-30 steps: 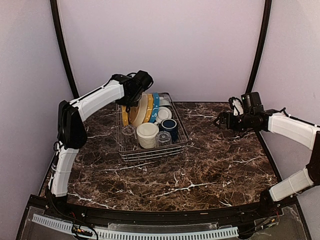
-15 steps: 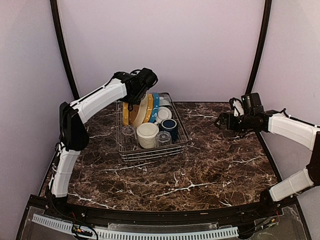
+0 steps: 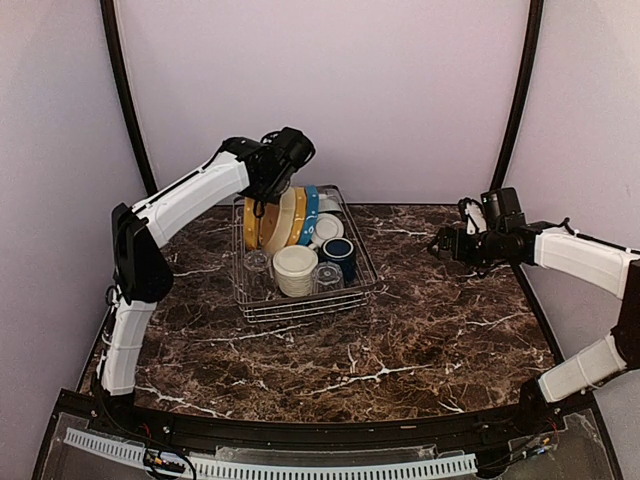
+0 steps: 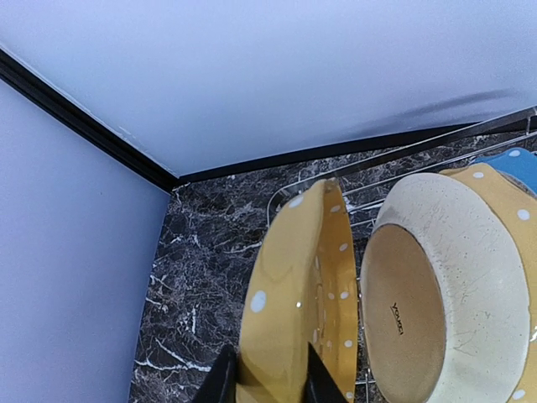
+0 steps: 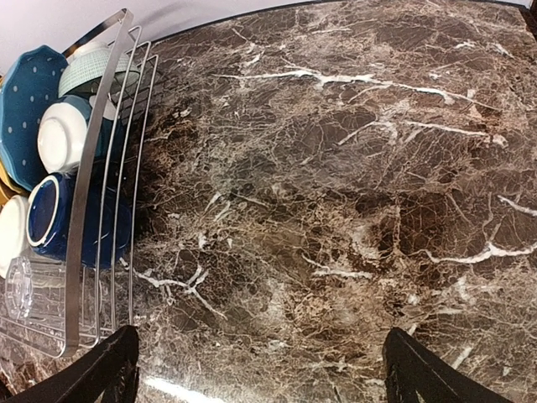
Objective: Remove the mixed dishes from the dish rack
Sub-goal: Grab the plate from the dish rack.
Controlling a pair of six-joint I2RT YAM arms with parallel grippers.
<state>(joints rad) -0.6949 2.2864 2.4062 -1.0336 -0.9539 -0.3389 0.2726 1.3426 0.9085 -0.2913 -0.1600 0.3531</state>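
One yellow plate (image 4: 289, 285), upright at the far-left end of the dish rack (image 3: 300, 305), is pinched by its rim in the left jaws, likely for lifting out; the right jaws hang spread above the counter (image 5: 336, 168).

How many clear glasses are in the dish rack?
2. One clear glass stands by the left wall of the silver wire dish rack, the other near its front, right of the cream bowl. Others may hide behind the upright plates.
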